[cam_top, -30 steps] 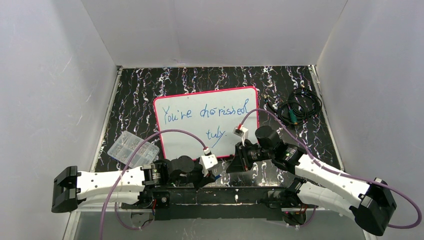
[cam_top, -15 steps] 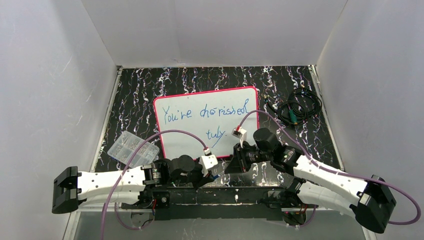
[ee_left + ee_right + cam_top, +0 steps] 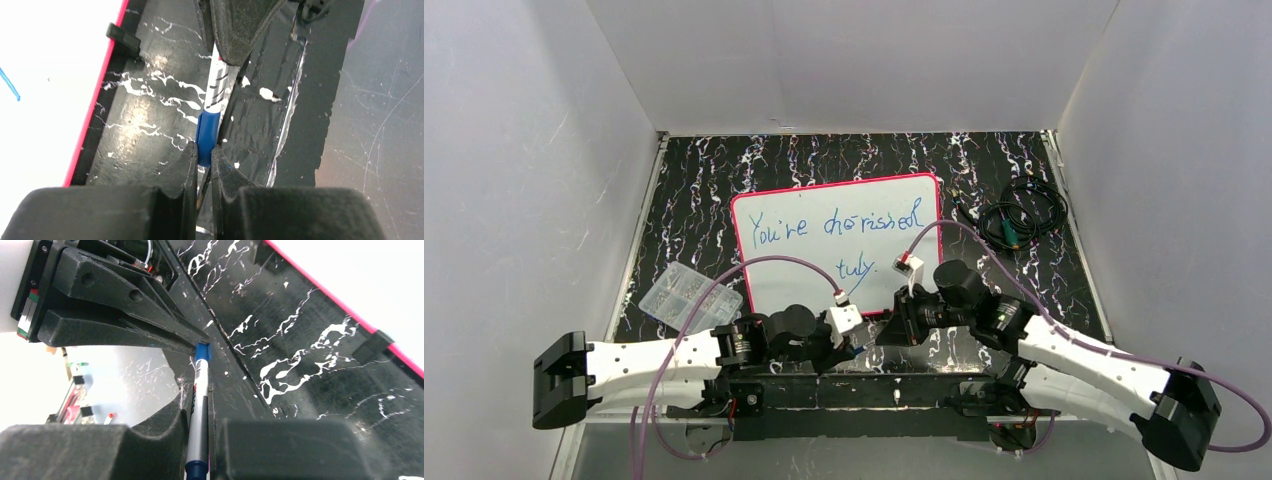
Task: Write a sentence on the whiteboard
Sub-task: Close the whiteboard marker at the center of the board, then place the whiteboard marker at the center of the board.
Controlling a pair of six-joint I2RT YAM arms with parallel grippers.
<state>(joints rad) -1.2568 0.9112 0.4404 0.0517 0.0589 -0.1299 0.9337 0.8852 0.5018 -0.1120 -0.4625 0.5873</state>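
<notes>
Black tabletop veined with white marbling, boxed in by plain white walls on the left, back and right. Toward the left near side, a small clear plastic compartment box of tiny pale parts, set flat and askew to the edge. At the far right, well apart from it, a loose coil of thin black cable with a green plug inside the loop. Along the near edge, wrinkled black tape beside a scratched grey sheet.

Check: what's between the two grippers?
A marker bridges them: the left gripper pinches its blue cap, the right gripper grips the white barrel. Clearest in left wrist view.
</notes>
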